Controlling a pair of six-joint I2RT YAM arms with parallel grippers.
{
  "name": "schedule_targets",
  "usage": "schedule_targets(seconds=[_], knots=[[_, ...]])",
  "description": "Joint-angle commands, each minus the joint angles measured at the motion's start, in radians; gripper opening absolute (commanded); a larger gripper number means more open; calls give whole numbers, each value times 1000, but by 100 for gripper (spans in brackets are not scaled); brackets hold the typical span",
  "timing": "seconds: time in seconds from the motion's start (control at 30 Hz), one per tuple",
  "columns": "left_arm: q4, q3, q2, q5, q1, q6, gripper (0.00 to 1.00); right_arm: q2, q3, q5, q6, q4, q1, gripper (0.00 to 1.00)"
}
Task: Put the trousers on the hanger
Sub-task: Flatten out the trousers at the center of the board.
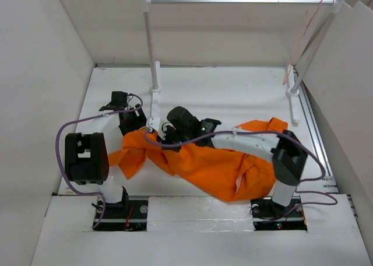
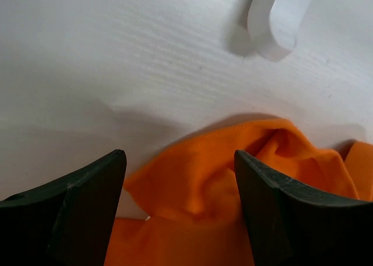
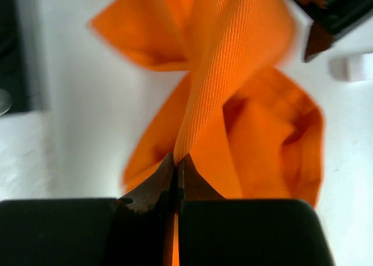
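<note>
Trousers (image 1: 215,164) sprawled across ctr of the worktop (image 1: 233,97), one bright orange heap, long axis running from left-ctr down to lower right of the top view. Right end effector (image 3: 176,158) clenched hard on a ridge of the orange cloth: wrist view shows the fold pinched right at the tips, fabric fanning away above. Left end effector (image 2: 179,155) spread wide, nothing gripped, a cloth edge lying btwn and beneath its fingers on the worktop.

Now the key bit: hanger (image 1: 302,37) dangles off the rail (image 1: 239,0) in the upper right corner, well apart from both end effectors, up and right of the pinch point. Base of the right arm sits on that side, so it's prob. the better placed for the carry; the left one is over at lower left.

Count: one pair of trousers, one hanger, one rail w/ two white posts, two arms.
</note>
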Motion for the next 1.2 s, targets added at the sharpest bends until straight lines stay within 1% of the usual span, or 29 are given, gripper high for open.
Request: schedule_targets(seconds=[0.0,0.07,0.1,0.13,0.2,0.23,0.27,0.3,0.33,0.37,0.43,0.5,0.57,0.6,0.63,0.67,0.7,0.73,0.77,0.8,0.87,0.93,0.97,1.0,1.03,1.07,1.1,1.13,1.17], knots=[[-16,-42,-65,31,-12,27,70,-188,-116,-77,-45,-67,106,0],[-29,-71,-83,17,-24,40,70,-267,-216,-85,-23,-75,143,0],[-51,-85,-95,-15,-46,47,70,-306,-356,-62,15,-52,185,0],[-52,-85,-95,-15,-46,47,70,-322,-357,-62,34,-52,186,0],[-52,-122,-120,-6,-46,44,70,-353,-473,-62,71,5,186,0],[-52,-131,-126,2,-46,29,70,-368,-500,-48,109,17,186,4],[-47,-147,-134,12,-46,27,70,-383,-520,-31,117,26,186,23],[-46,-148,-132,8,-58,24,70,-387,-531,-23,122,17,186,34],[-44,-151,-131,3,-58,20,70,-385,-525,-14,120,1,186,54],[-39,-160,-118,0,-69,17,70,-384,-516,-8,119,-15,186,60],[-24,-165,-97,-12,-78,15,70,-394,-494,-5,114,-39,186,69],[5,-177,-59,-26,-87,3,70,-425,-480,6,114,-55,186,70],[26,-187,-25,-26,-87,-6,55,-451,-460,30,122,-64,186,71],[45,-191,-19,-53,-98,-15,47,-463,-453,38,126,-79,186,71],[53,-196,-16,-69,-98,-15,35,-486,-442,71,134,-88,186,71],[54,-196,-5,-85,-98,-17,28,-498,-427,92,139,-98,186,72],[54,-191,-2,-136,-98,-12,22,-511,-420,115,139,-113,186,73],[51,-184,1,-157,-98,-12,11,-534,-413,159,142,-124,186,74],[44,-158,3,-177,-98,-11,4,-548,-394,177,145,-133,186,74],[21,-136,0,-228,-98,-8,0,-561,-385,217,149,-153,172,75],[-10,-55,-44,-297,-98,-20,0,-612,-371,253,174,-170,138,78],[-50,12,-103,-352,-72,-34,0,-650,-376,343,209,-191,85,80],[-64,93,-168,-377,-72,-40,0,-688,-383,363,221,-202,62,80],[-91,137,-202,-441,-72,-46,0,-709,-405,409,235,-220,36,80],[-101,184,-233,-475,-72,-49,0,-730,-414,438,276,-233,13,80],[-104,271,-288,-503,-60,-55,0,-753,-426,461,295,-248,-38,79],[-108,315,-314,-548,-60,-60,0,-805,-439,475,297,-254,-65,79],[-108,359,-333,-579,-60,-69,0,-830,-462,486,339,-257,-92,78],[-105,431,-354,-604,-51,-81,0,-856,-474,492,349,-257,-148,77]])
